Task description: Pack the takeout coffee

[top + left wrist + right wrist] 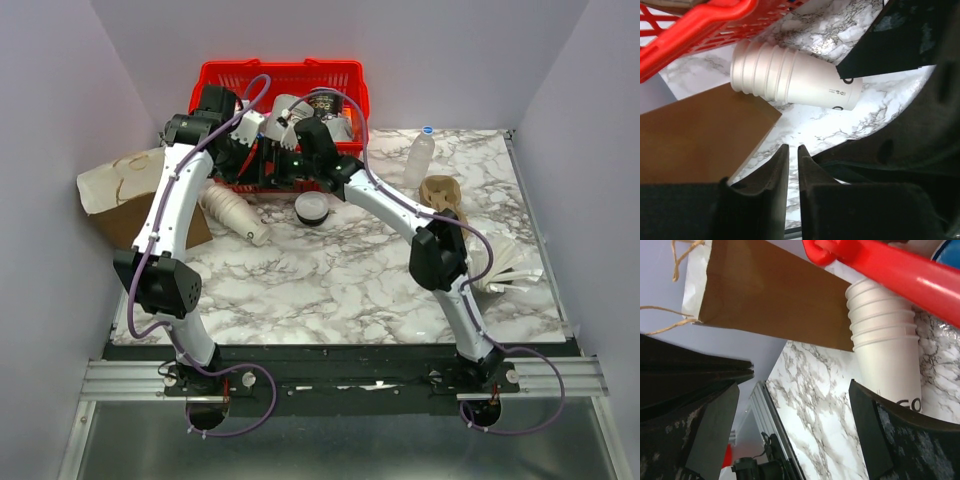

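Note:
A grey printed mug [284, 106] shows at the red basket [220, 72], between my two wrists. I cannot tell what it rests on. A round white lid [312, 208] lies on the marble table in front of the basket. My left gripper [791, 146] is shut on nothing and hangs over the table near the basket's front wall. My right gripper [794, 385] is open and empty, close beside it. A stack of nested paper cups [236, 214] lies on its side and also shows in the left wrist view [790, 80] and the right wrist view [885, 347].
A brown paper bag [125, 195] lies at the left edge, also in the left wrist view [700, 135] and the right wrist view [765, 295]. A water bottle [420, 158], a cardboard cup holder [443, 194] and white paper items [508, 268] sit on the right. Grey printed mugs [325, 104] are in the basket.

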Tool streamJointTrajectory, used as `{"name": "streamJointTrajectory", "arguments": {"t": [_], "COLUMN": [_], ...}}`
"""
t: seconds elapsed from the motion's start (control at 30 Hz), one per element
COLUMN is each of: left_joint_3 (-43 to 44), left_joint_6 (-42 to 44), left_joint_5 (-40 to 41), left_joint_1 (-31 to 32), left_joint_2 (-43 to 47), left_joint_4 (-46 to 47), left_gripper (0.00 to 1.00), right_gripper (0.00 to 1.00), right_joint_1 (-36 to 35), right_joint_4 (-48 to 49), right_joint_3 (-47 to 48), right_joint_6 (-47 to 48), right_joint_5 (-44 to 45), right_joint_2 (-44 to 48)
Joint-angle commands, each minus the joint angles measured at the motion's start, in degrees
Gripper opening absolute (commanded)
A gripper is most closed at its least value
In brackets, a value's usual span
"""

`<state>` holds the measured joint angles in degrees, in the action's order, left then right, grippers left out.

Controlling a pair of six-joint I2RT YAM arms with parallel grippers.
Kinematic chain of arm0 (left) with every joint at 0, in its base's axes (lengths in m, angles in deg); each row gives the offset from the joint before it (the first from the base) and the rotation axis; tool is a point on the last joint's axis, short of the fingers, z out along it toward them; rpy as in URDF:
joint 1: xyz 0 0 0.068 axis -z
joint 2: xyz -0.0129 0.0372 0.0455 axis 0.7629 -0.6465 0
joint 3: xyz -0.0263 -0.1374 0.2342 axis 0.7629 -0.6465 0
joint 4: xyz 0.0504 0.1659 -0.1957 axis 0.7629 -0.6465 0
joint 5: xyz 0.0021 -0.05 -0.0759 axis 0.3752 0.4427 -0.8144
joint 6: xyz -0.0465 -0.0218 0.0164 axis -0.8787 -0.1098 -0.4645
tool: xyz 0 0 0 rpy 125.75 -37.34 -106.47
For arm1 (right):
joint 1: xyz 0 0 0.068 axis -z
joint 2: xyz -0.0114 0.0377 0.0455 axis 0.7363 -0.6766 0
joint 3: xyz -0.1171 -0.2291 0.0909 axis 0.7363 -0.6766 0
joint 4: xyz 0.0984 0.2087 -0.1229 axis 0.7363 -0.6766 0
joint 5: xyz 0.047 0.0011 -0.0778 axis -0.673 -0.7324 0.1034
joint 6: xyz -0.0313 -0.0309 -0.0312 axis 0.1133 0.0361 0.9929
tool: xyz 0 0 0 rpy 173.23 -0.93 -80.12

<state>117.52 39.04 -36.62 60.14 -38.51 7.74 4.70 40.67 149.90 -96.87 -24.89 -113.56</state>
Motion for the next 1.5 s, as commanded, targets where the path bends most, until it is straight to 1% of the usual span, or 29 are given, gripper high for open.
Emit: {"name": "streamJointTrajectory", "arguments": {"t": [0.0,0.03,0.07,0.1,0.13,0.17,0.2,0.23,0.27,0.3,0.33,0.37,0.4,0.43,0.47,0.5,0.53,0.63,0.67,0.73,0.8,0.9,1.0,1.13,1.3,1.47], "left_joint_3": [-3.0,-3.8,-5.2,-7.0,-11.4,-13.4,-15.3,-17.3,-17.6,-17.3,-15.7,-14.6,-13.1,-10.6,-9.4,-8.4,-7.3,-7.5,-7.8,-8.3,-8.8,-9.8,-10.7,-12.6,-12.8,-14.9], "left_joint_6": [-0.1,0.9,1.6,2.1,2.1,2.4,2.5,2.5,1.7,1.1,0.3,-0.6,-2.8,-3.7,-4.8,-7.3,-8.0,-12.7,-14.0,-17.0,-18.2,-19.9,-21.4,-21.8,-21.8,-21.9], "left_joint_5": [0.1,-0.1,-1.7,-1.6,-0.7,-0.6,-0.6,-0.6,-0.5,0.7,0.7,0.6,0.6,0.1,-0.1,-0.1,-2.2,-1.3,-0.7,-0.6,-1.1,-1.5,-2.7,-5.1,-6.1,-6.7], "left_joint_1": [-2.1,-2.3,-2.7,-2.9,-3.1,-3.1,-3.1,-3.1,-3.1,-3.1,-3.1,-3.1,-3.1,-3.2,-3.2,-3.2,-3.2,-3.6,-3.8,-5.1,-5.9,-6.5,-6.5,-6.5,-6.5,-6.5], "left_joint_2": [1.3,1.3,1.7,2.4,4.2,5.0,5.9,6.9,7.0,7.0,6.8,6.6,6.4,6.3,6.4,6.6,7.6,10.4,11.3,13.6,15.0,17.4,19.6,22.0,23.5,26.2], "left_joint_4": [0.2,0.3,0.9,3.4,5.2,7.1,9.9,11.0,11.6,12.2,12.1,11.9,11.7,11.7,11.7,12.2,12.5,15.1,15.9,17.8,19.5,20.8,21.2,21.3,20.6,20.4], "left_gripper": [0.34,0.37,0.38,0.42,0.45,0.50,0.54,0.55,0.58,0.61,0.63,0.66,0.72,0.78,0.86,0.99,0.99,0.99,0.99,0.99,0.99,0.99,0.99,0.99,0.99,0.99], "right_gripper": [0.99,0.99,0.99,0.99,0.99,0.99,0.99,0.99,0.99,1.00,1.00,1.00,1.00,1.00,1.00,1.00,1.00,1.00,1.00,1.00,1.00,1.00,1.00,1.00,1.00,1.00], "right_joint_1": [2.1,3.2,3.6,4.1,4.9,5.1,5.1,4.8,4.4,3.8,2.2,1.5,0.8,-0.2,-0.6,-0.9,-1.5,-2.5,-2.8,-3.9,-4.5,-6.0,-7.2,-8.3,-8.3,-8.7], "right_joint_4": [-0.3,-0.2,0.0,0.3,0.8,2.7,3.6,4.0,3.5,3.2,2.9,1.6,1.2,1.1,1.1,1.1,1.1,1.5,1.8,1.8,1.6,0.3,-0.1,-0.6,-2.5,-3.7], "right_joint_3": [-6.9,-8.8,-13.3,-15.6,-18.5,-21.2,-25.8,-27.0,-27.9,-29.8,-30.3,-30.6,-30.5,-30.3,-29.6,-28.8,-26.0,-21.7,-18.9,-16.5,-12.8,-8.0,-6.1,-4.8,-1.7,2.6], "right_joint_6": [6.7,8.6,10.6,14.8,17.2,19.6,25.9,29.8,33.7,42.2,46.6,50.1,54.7,56.0,56.4,56.2,55.6,52.6,52.1,51.6,51.0,49.9,48.8,47.9,45.3,45.0], "right_joint_5": [-0.8,-0.6,0.4,0.7,1.0,0.8,-0.1,-1.7,-3.3,-3.2,-2.8,-2.0,-1.2,-0.5,0.5,1.3,2.2,4.3,5.3,5.5,6.2,10.2,14.1,15.1,17.9,18.0], "right_joint_2": [5.0,8.2,10.0,11.9,16.3,18.3,20.4,21.7,23.5,24.2,24.4,24.1,23.6,22.9,22.0,19.5,18.2,12.7,11.2,7.5,5.3,0.8,-2.2,-4.7,-8.4,-12.2]}}
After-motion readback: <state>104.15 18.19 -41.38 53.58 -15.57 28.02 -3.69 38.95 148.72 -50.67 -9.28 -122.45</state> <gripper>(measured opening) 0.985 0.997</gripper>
